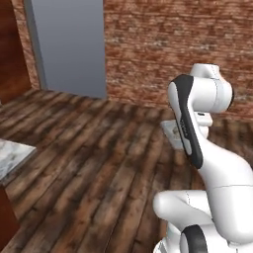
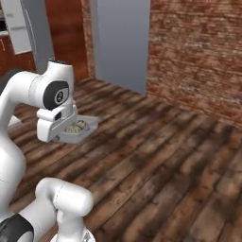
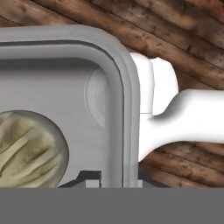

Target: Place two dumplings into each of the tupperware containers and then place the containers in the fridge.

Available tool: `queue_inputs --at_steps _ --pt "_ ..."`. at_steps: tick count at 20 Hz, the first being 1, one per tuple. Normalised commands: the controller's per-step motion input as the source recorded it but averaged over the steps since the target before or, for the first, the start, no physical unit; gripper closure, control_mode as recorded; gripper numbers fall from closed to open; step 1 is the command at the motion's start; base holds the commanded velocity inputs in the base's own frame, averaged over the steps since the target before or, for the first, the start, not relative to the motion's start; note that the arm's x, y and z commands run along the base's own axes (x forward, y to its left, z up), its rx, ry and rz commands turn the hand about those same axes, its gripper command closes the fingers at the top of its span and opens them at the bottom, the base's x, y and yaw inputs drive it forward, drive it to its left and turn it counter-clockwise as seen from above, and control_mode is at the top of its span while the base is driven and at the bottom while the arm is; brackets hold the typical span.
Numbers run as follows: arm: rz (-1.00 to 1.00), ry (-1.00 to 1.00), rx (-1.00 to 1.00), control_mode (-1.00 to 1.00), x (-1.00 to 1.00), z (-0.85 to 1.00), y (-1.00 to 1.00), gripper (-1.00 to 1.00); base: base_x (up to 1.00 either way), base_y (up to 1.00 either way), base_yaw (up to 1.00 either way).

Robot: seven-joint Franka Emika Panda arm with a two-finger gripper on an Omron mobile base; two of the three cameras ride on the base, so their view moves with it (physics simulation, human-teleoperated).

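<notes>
We carry a tupperware container point(image 2: 80, 130) above the wooden floor point(image 2: 156, 160). Our pincer point(image 3: 118, 180) pinches its rim. A dumpling point(image 3: 26, 148) lies inside, near that rim.

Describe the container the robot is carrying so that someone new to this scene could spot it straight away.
Start at the white arm above the dark plank floor and follow it to its gripper, whose jaws are shut on a rim. That rim belongs to the tupperware container, a shallow grey tub with rounded corners, held in the air with pale dumplings inside.
</notes>
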Motion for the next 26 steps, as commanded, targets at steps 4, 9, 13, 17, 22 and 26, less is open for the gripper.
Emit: queue_inputs --at_steps 4,9,13,17,22,26 --pt "0.0 0.0 0.0 1.0 0.0 0.0 0.0 1.0 1.0 0.0 0.56" --pt "0.0 0.0 0.0 1.0 0.0 0.0 0.0 1.0 1.0 -0.02 0.59" --pt "0.0 0.0 0.0 1.0 0.0 0.0 0.0 1.0 1.0 -0.15 0.57" --pt "0.0 0.0 0.0 1.0 0.0 0.0 0.0 1.0 1.0 -0.39 0.52" --pt "0.0 0.0 0.0 1.0 0.0 0.0 0.0 1.0 1.0 -0.61 0.47" --pt "0.0 0.0 0.0 1.0 0.0 0.0 0.0 1.0 1.0 -0.69 0.45"
